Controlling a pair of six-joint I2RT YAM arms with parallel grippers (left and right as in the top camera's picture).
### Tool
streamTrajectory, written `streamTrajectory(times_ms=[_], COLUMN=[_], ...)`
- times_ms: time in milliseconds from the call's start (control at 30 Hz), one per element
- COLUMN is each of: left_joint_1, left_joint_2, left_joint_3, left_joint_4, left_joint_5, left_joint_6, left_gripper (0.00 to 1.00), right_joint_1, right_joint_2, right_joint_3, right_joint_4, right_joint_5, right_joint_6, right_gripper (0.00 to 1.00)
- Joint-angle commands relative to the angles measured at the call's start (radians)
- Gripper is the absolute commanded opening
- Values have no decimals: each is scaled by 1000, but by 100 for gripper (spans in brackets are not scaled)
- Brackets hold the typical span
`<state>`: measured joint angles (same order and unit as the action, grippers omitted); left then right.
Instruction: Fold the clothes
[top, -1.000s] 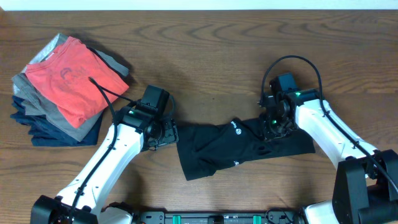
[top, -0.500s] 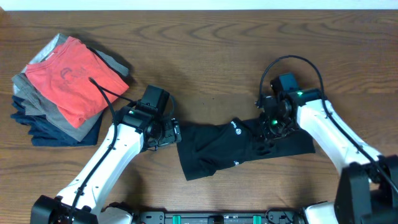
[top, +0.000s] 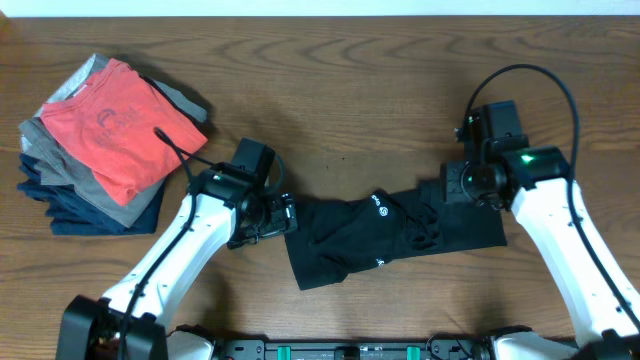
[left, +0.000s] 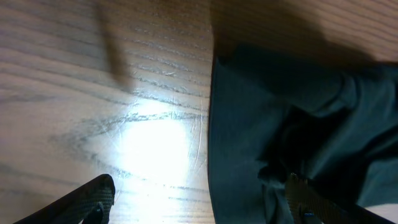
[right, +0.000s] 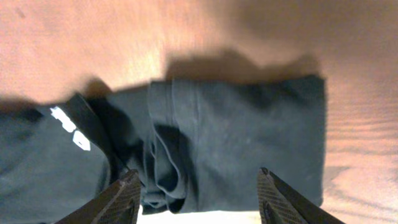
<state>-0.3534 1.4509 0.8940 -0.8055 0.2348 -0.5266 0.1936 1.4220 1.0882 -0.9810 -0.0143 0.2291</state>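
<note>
At centre of brown wooden table (top: 330, 90), black soft-fabric garment (top: 390, 235) lies as rumpled band, half folded. Right gripper (right: 196, 190) just released it and rose above its right part; fingers apart, empty. Left gripper (top: 275, 215) at left hem, fingers wide, holding nothing. Fold set down; regrasp likely next. Small white round logo (top: 379, 209); other white print (top: 381, 263) unreadable.
</note>
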Motion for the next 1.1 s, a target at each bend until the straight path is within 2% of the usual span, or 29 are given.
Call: streamTrajectory(times_ms=[0,300,367,500,567,933,967,1067], left_joint_1=[4,4,4,4,4,4,4,4], left_joint_2=[21,30,30,30,30,30,30,30], left_joint_3=[-11,-11,-11,-11,-11,-11,-11,-11], left_joint_4=[-1,1,3,5,5,5,6,3], left_joint_5=[17,16,16,16,16,16,16,17], left_joint_6=[-7,-6,-6,-6,-6,-6,-6,-6], left_gripper=[89,89,89,89,89,89,89,89], right_joint_1=[26,93,104,107,107,107,107,107], right_joint_2=[50,135,135,135,135,135,135,135], right_joint_3=[-57,-188,-206,-219,-220,-220,-220,-220], right_joint_4=[-4,72,87,98,94,-52,-50,-3], right_joint_5=[-19,-106,-109,-100,-77,-27,-27,-27], right_joint_6=[17,18,18,18,18,43,43,44], right_gripper=[58,56,52,17,2,1,3,22])
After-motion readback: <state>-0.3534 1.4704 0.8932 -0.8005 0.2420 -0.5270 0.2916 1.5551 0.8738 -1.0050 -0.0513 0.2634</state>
